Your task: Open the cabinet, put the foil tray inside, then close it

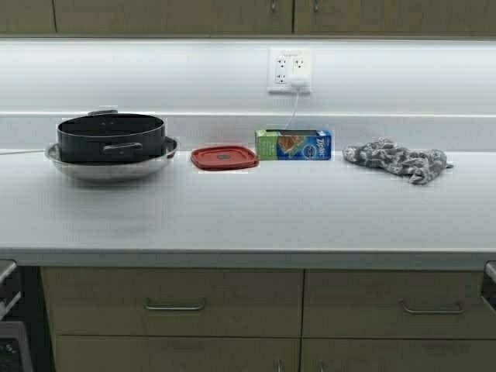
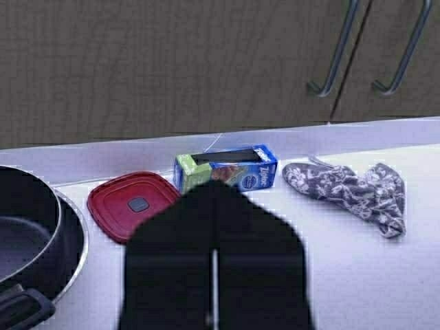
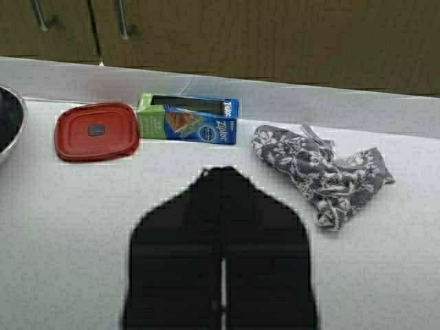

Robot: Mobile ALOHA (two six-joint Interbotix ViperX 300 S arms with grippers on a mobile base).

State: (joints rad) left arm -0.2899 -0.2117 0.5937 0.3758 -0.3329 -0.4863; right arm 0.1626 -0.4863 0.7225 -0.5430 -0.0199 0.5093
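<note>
Worktop (image 1: pixel 248 217) is carrying, left to right: black pot (image 1: pixel 111 136) sitting in a steel bowl (image 1: pixel 112 167), red lid (image 1: pixel 224 157) lying flat, Ziploc box (image 1: pixel 294 145) on its side just beside the lid, grey patterned cloth (image 1: pixel 399 160) bunched well to the right. Outlet (image 1: pixel 290 71) on the backsplash has a white plug and cord hanging down behind the box.

Cabinet (image 1: pixel 248 15) is running along the top edge of the high view, both doors shut, handles meeting near the seam.

Foil tray: not showing in any view.

Left hand (image 2: pixel 214 275) is hanging above the worktop, pointing toward box and lid, fingers pressed together, holding nothing. Right hand (image 3: pixel 221 275) is doing likewise over bare worktop, between box and cloth, fingers closed, empty.

Base drawers (image 1: pixel 174 306) are sitting shut below the worktop edge.
</note>
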